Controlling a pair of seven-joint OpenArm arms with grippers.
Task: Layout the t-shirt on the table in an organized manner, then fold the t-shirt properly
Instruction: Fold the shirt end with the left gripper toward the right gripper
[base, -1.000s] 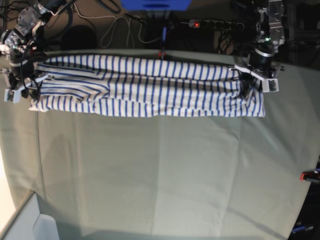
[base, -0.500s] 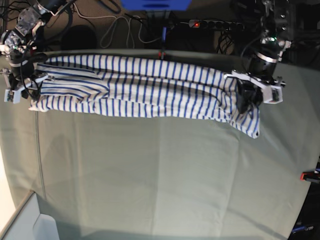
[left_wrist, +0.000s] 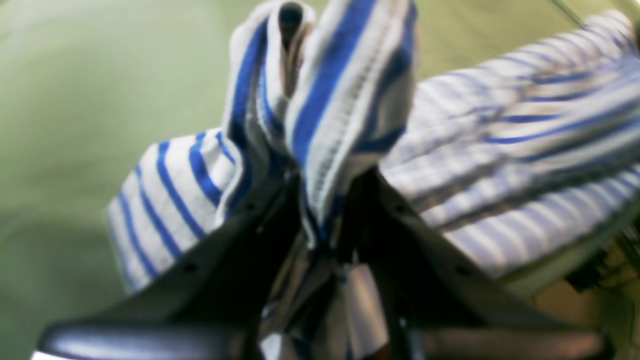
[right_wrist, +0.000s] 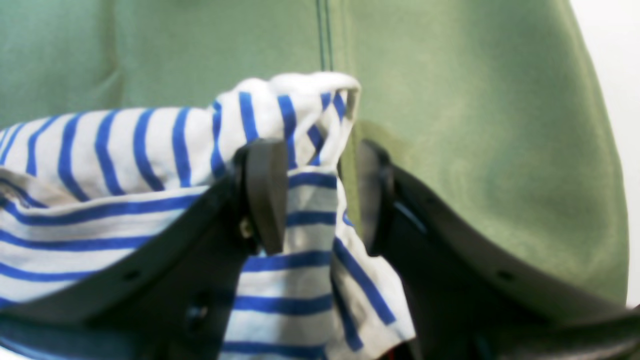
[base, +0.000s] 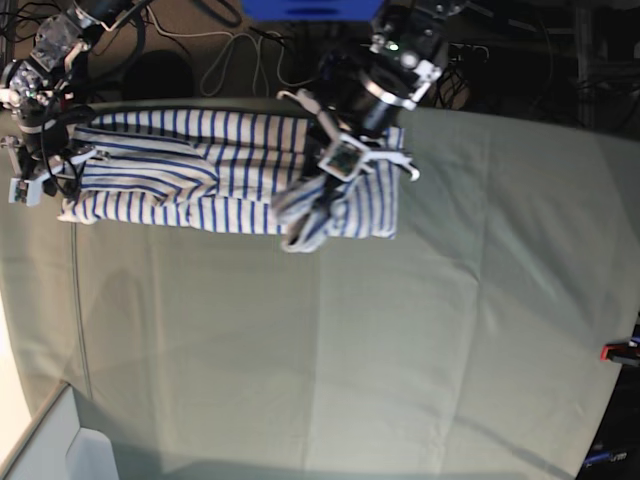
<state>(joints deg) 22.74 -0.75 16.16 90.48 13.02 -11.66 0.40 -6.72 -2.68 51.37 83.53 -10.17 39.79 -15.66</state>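
The white, blue-striped t-shirt (base: 200, 170) lies as a long band along the far side of the table (base: 400, 350). My left gripper (base: 320, 198) is shut on the shirt's right end and holds it lifted above the band's middle, so that end is doubled back. In the left wrist view the fabric (left_wrist: 330, 100) is pinched between the fingers (left_wrist: 270, 225). My right gripper (base: 45, 172) rests at the shirt's left end. Its jaws stand apart around a fold of the t-shirt (right_wrist: 310, 200), with a thin gap at one finger (right_wrist: 372, 195).
Cables and a power strip (base: 250, 50) lie behind the table's far edge. A red clamp (base: 620, 351) sits at the right edge. A pale bin corner (base: 60, 445) shows at the bottom left. Bare green cloth covers the near half.
My left gripper closed on the shirt's right end, lifted it and swept it leftward to the band's middle, folding that end over. The right arm stayed still.
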